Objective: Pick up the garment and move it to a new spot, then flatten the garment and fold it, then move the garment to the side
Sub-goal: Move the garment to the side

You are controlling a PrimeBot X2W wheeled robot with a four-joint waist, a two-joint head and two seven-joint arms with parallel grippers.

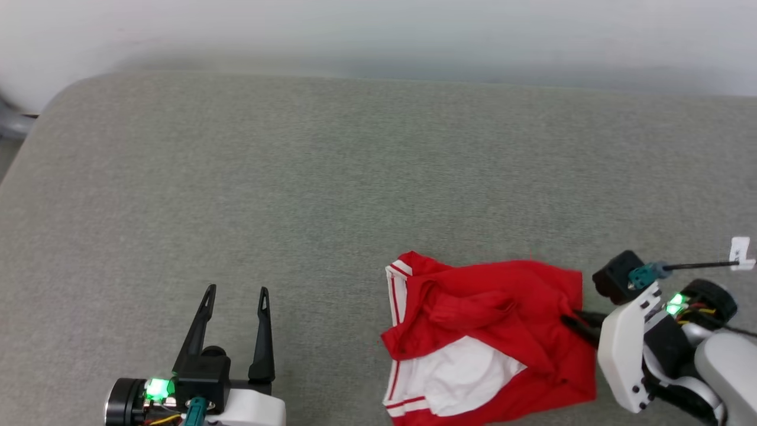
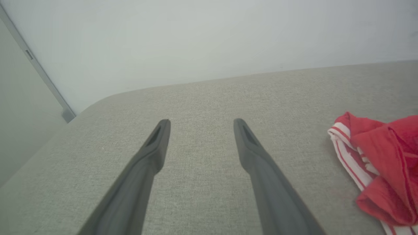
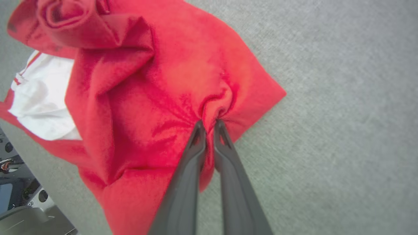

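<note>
Right fingers (image 3: 191,163) pinch garment (image 3: 183,75) on grey cushion (image 1: 295,177) by pale wall (image 1: 378,29); left fingers (image 2: 150,153) spread.

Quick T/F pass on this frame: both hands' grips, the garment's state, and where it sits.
1. The right hand is pinched shut on a fold of the garment. True.
2. The left hand grips the garment too. False: it is open and apart from the cloth, over the bare grey surface.
3. The garment lies flat and fully spread. False: it is crumpled, with red folds bunched up and a white part showing.
4. In the head view the garment sits on the robot's right, near the front edge. True.
</note>
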